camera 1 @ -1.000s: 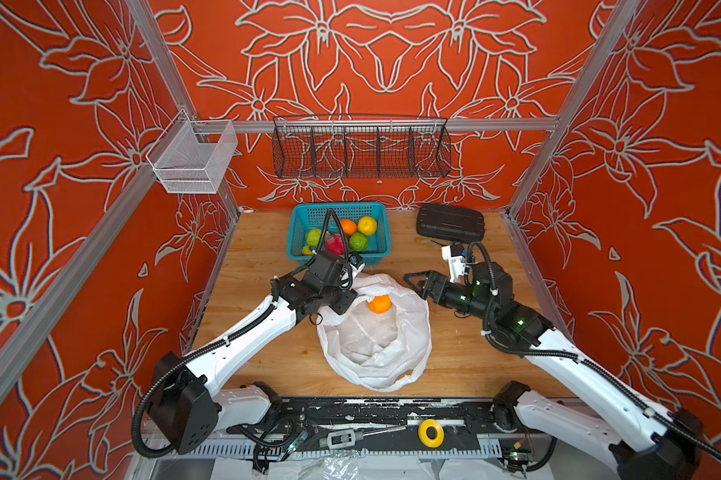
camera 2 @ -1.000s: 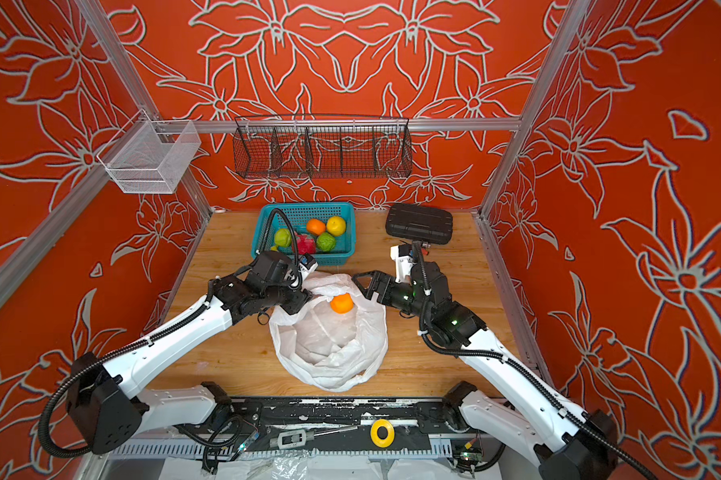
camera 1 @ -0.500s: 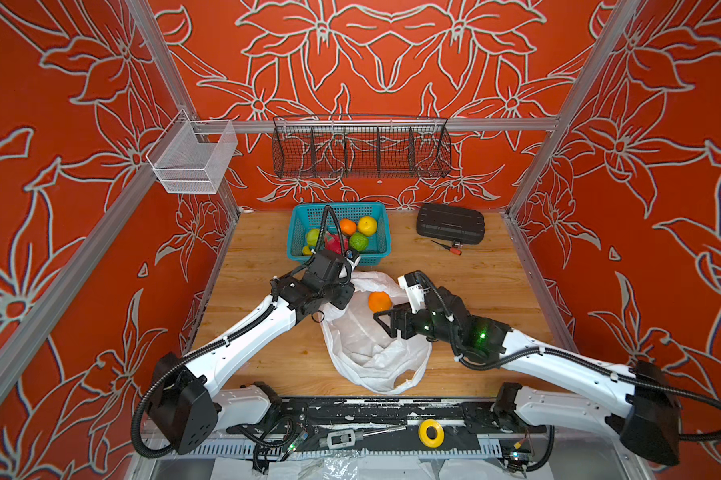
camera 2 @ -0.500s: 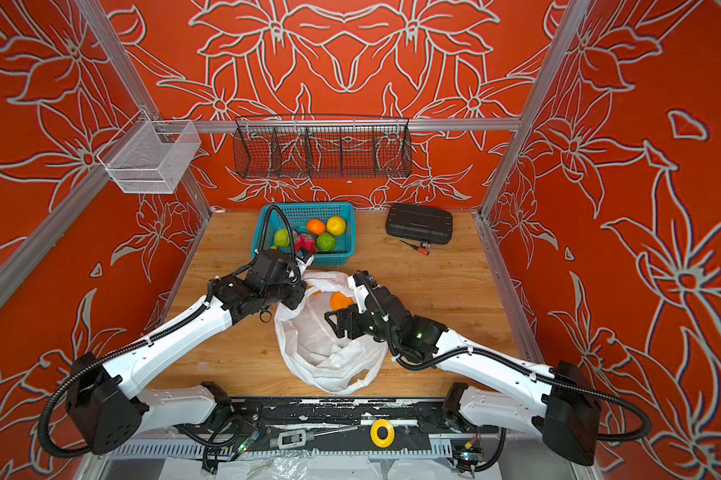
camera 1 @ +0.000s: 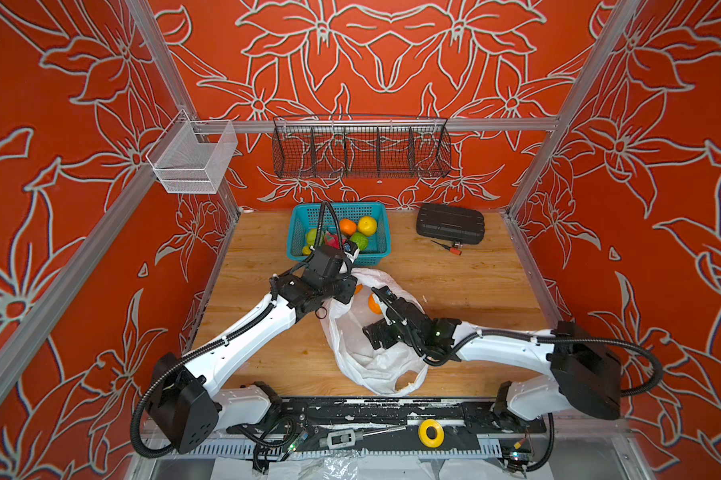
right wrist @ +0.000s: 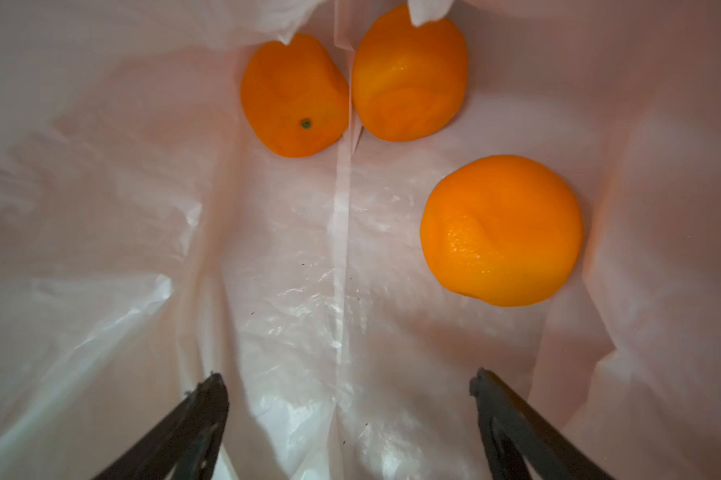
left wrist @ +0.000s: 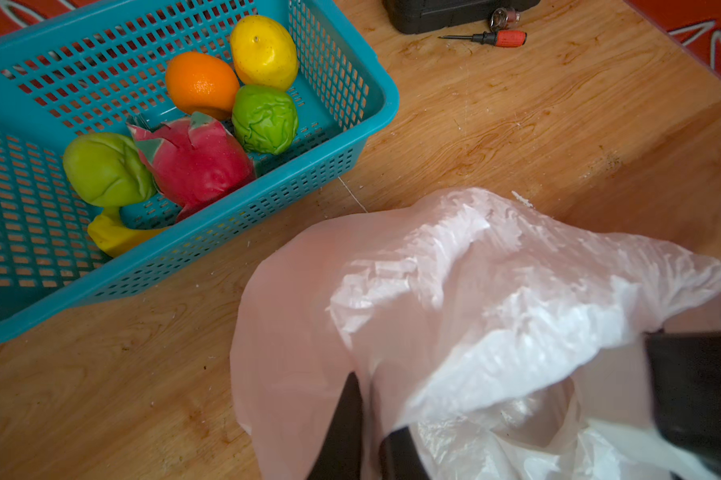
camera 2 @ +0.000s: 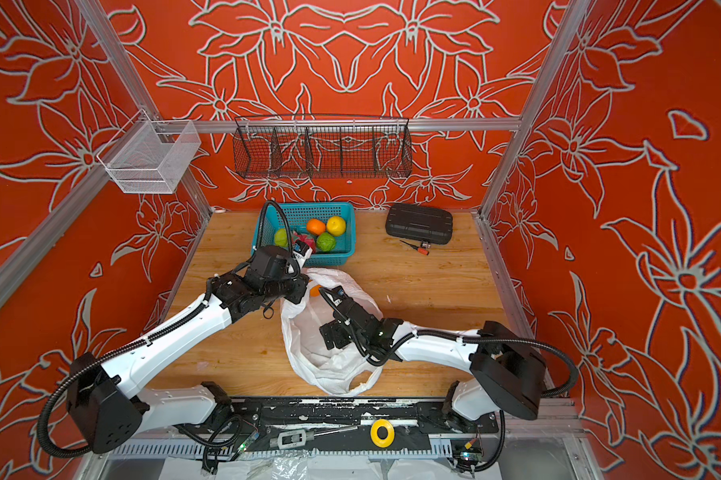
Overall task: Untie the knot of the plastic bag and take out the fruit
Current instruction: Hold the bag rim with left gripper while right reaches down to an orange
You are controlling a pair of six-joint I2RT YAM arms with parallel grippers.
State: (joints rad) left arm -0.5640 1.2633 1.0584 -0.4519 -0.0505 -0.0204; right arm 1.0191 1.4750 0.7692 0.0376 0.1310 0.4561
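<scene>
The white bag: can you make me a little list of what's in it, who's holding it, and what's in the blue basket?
plastic bag: lying crumpled, mouth open
inside bag: three oranges
left gripper: shut on the plastic bag's rim
right gripper: open, empty, inside the bag's mouth
basket: orange, yellow fruit, bumpy green fruit, pale green fruit, dragon fruit, banana
</scene>
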